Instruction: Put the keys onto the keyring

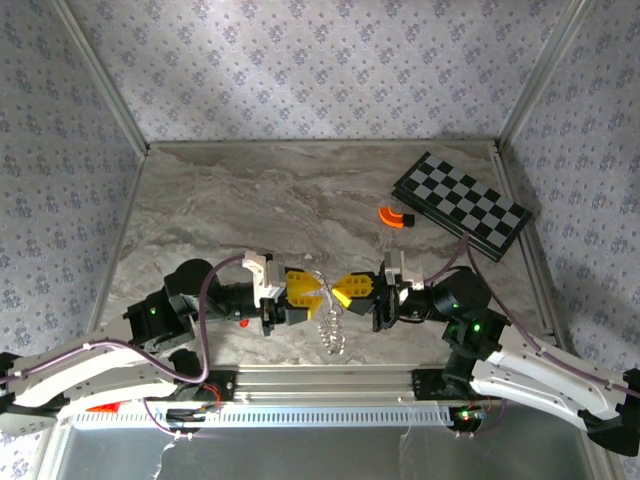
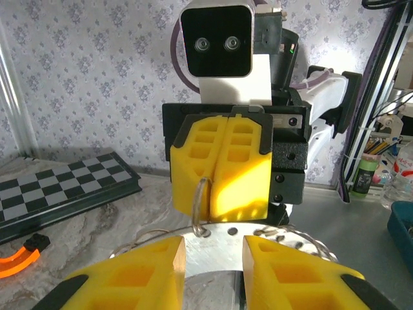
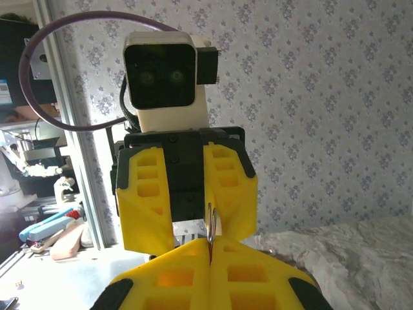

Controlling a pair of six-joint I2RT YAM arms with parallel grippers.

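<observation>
The keyring [image 1: 332, 332] hangs between my two grippers high above the table. In the left wrist view it is a silvery plate with holes [image 2: 226, 248] and a thin wire loop [image 2: 201, 205] through one hole. My right gripper [image 1: 337, 293] [image 3: 211, 244] is shut on that loop. Facing it, my left gripper [image 1: 317, 293] [image 2: 214, 248] is open, its yellow fingers either side of the plate's edge. A small red spot [image 1: 243, 323] on the table beside the left arm looks like the key's red head.
A black-and-white chequered board [image 1: 460, 205] lies at the back right, with an orange curved piece [image 1: 395, 217] just left of it. Patterned walls close off the marble table on three sides. A metal rail runs along the near edge.
</observation>
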